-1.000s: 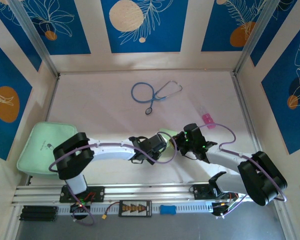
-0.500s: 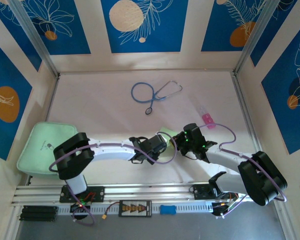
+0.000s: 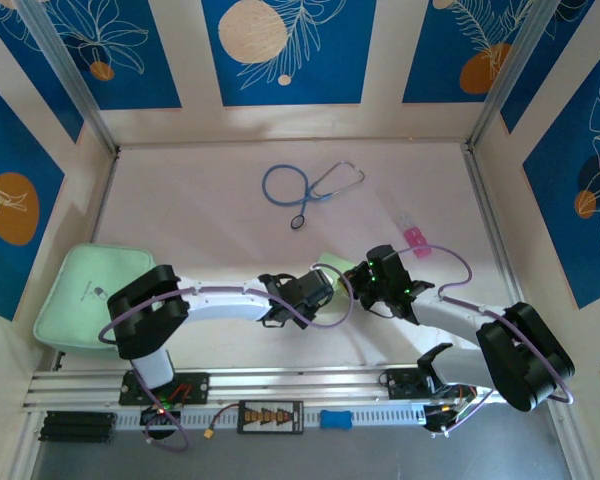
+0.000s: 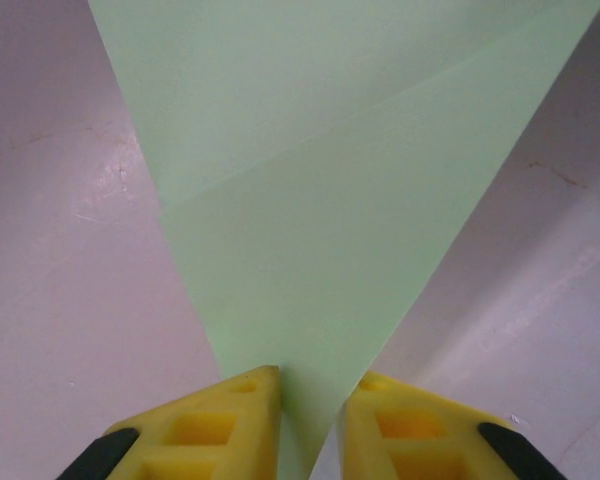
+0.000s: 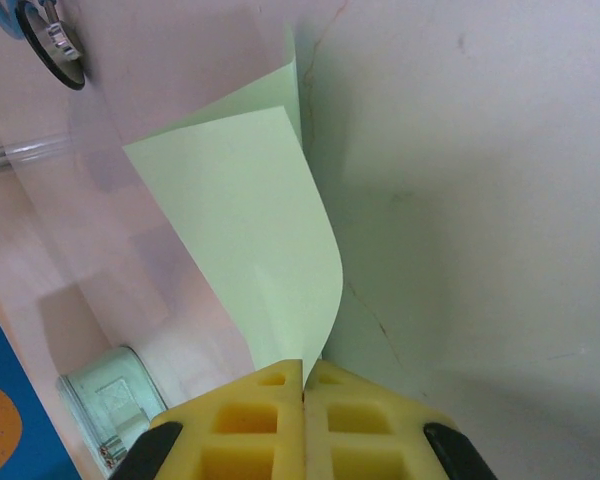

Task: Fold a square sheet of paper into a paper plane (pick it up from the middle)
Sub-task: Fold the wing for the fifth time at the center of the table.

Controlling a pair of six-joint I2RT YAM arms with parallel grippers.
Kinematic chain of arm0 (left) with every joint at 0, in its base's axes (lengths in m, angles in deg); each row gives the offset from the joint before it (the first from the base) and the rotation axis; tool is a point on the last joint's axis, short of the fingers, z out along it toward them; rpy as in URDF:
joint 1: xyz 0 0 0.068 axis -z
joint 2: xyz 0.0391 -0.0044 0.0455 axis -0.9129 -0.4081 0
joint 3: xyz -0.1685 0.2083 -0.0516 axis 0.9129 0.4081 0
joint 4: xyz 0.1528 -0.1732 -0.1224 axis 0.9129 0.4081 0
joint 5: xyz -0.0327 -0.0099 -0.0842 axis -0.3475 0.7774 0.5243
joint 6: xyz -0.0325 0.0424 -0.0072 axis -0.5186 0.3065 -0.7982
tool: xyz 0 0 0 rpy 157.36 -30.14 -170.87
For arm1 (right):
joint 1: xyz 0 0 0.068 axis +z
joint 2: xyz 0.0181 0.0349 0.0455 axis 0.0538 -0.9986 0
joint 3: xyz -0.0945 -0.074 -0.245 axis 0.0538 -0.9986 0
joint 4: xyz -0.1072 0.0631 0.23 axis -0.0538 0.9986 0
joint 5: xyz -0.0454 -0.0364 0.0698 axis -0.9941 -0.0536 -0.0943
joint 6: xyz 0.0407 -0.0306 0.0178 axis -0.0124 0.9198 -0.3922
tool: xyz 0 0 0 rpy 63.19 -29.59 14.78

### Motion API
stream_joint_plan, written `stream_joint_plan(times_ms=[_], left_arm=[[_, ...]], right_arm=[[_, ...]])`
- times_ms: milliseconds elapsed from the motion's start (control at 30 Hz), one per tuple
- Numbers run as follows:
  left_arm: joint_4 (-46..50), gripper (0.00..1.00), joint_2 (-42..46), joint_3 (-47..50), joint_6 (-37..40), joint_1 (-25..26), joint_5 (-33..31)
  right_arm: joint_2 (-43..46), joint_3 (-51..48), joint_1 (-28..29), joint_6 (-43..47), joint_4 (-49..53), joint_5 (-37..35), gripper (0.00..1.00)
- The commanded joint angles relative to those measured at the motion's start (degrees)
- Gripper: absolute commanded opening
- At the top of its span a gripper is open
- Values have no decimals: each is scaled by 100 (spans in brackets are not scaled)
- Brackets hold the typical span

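Observation:
The square sheet of paper (image 3: 327,266) is thin, pale green and folded, held up between the two arms at the table's middle. In the left wrist view the sheet (image 4: 330,200) narrows to a point with a diagonal crease across it. That point runs between the yellow fingers of my left gripper (image 4: 312,385), which stand slightly apart with table showing beside the paper. My right gripper (image 5: 304,368) is shut on a curled edge of the sheet (image 5: 250,230). From above, the left gripper (image 3: 330,284) and right gripper (image 3: 352,277) nearly meet. A finished paper plane is out of view.
A blue stethoscope (image 3: 305,185) lies at the back centre, its round head (image 5: 55,45) near the paper. A pink-capped clear tube (image 3: 414,236) rests to the right. A mint-green plastic tray sits at the left edge. Walls enclose the table.
My left gripper's fingers have drawn closer together around the paper's point. Both arms have stayed almost where they were, and the right gripper has kept its hold.

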Motion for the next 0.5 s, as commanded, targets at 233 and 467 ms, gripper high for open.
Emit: stream_joint_plan(times_ms=[233, 467], left_arm=[[119, 19, -29, -123, -90, 51, -118], [-112, 22, 96, -40, -30, 51, -90]], right_arm=[[23, 161, 66, 146, 204, -21, 0], [19, 143, 62, 177, 196, 16, 0]])
